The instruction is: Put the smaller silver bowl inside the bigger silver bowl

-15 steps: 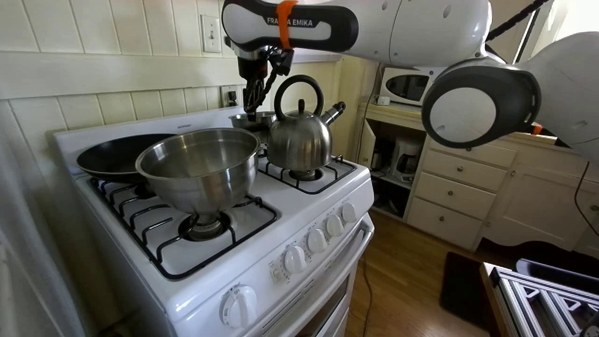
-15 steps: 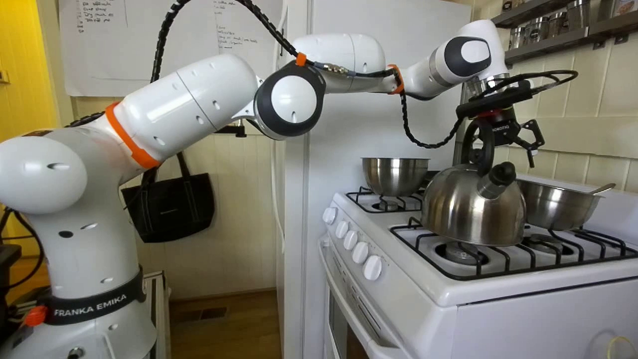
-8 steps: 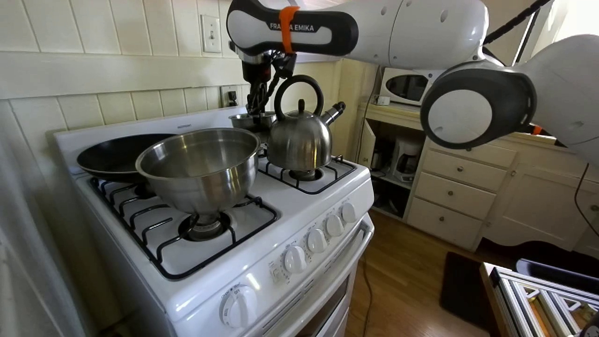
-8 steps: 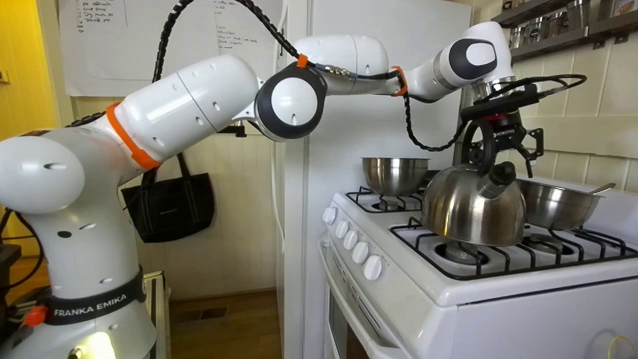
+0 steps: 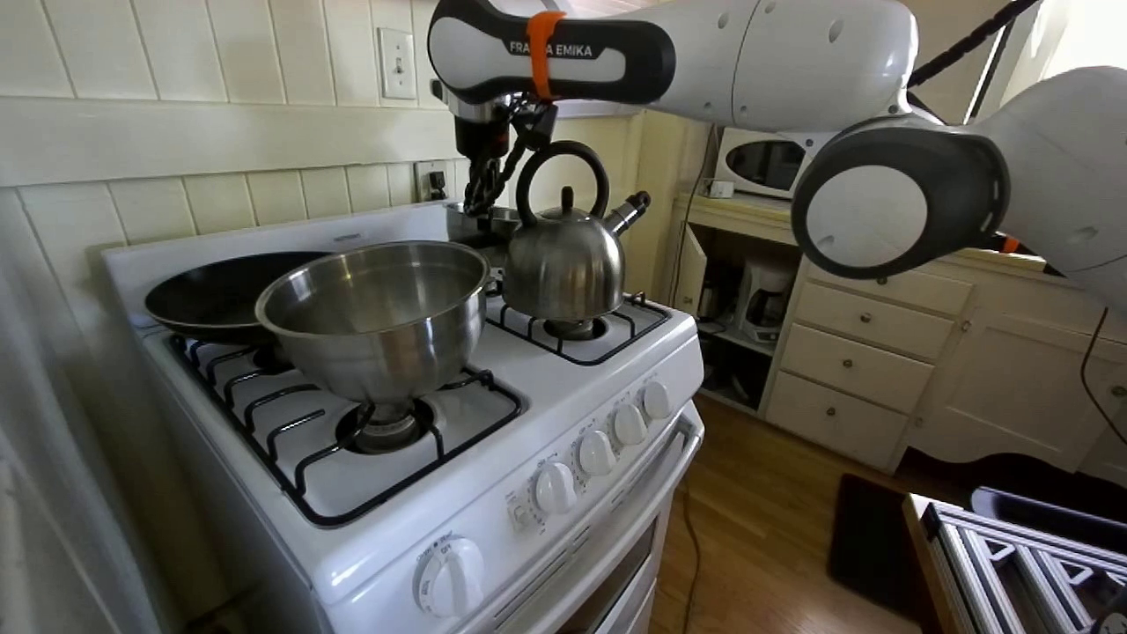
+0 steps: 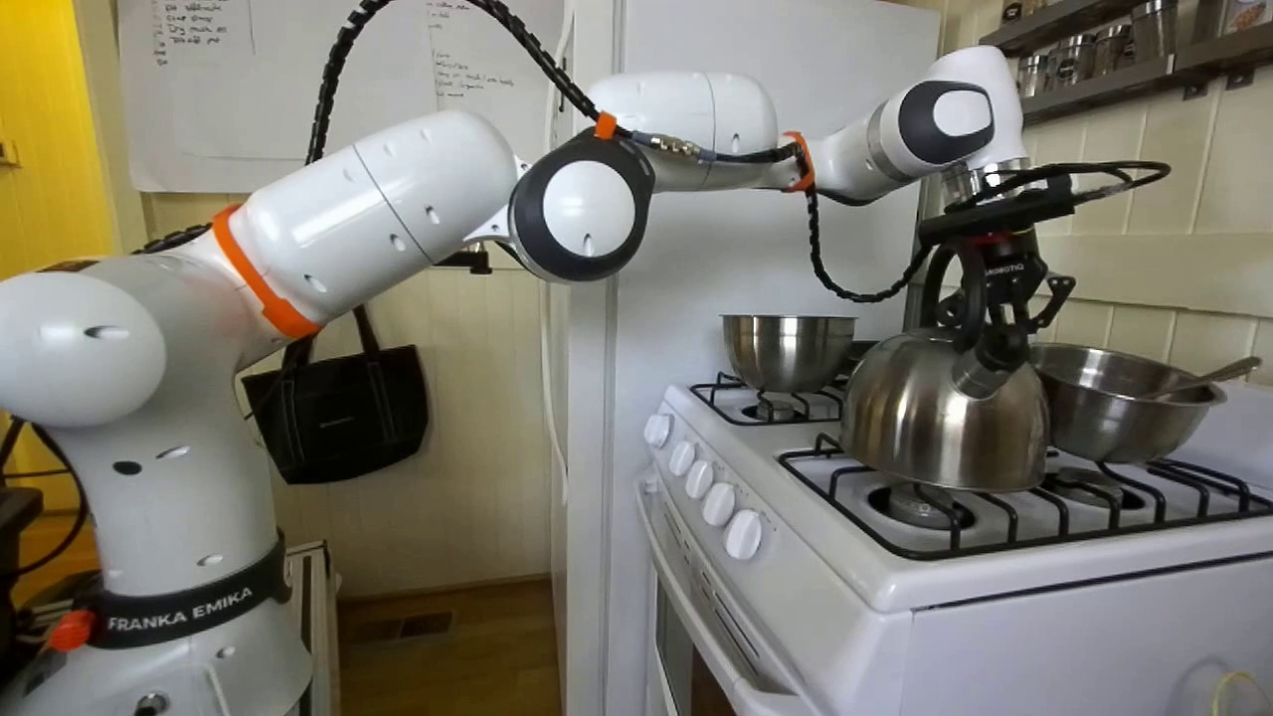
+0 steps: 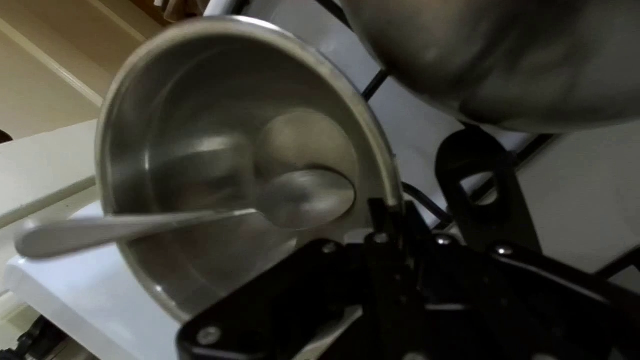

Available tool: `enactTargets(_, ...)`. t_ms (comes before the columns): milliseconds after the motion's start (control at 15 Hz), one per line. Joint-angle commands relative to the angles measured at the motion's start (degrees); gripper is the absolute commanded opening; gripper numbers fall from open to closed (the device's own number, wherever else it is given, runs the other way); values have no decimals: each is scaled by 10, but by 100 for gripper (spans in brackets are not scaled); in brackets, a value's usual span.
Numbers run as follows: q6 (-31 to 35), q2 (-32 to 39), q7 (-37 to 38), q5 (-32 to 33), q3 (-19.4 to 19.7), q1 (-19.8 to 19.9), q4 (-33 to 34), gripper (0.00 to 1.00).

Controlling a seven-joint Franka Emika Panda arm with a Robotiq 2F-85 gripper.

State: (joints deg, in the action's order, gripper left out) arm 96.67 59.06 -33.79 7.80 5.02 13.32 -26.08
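Stovetop (image 5: 537,374), wrist view: gripper (image 7: 396,217) pinched tight on rim of small bowl (image 7: 215,105), spoon (image 7: 305,200) in it; in exterior view kettle (image 6: 940,428) hides grip.

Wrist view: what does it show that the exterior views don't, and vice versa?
Only wrist view: the spoon's head lying inside the smaller silver bowl, and how the jaws stand: shut on that bowl's rim.

Only exterior views: the bigger silver bowl, the kettle's arched handle and the stove knobs.

Both: the smaller silver bowl, the jaws, the burner grates and the spoon's handle, this last in an exterior view.
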Motion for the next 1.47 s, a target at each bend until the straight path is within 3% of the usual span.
enactTargets(0, -15, 0, -11, -10, -12, 8, -2, 2)
enactTargets(267, -37, -12, -8, 1, -4, -3, -3, 2)
enactTargets(733, -106, -52, 20, 74, 47, -65, -9, 2)
enactTargets(1400, -85, -65, 43, 197, 107, -165, -6, 2)
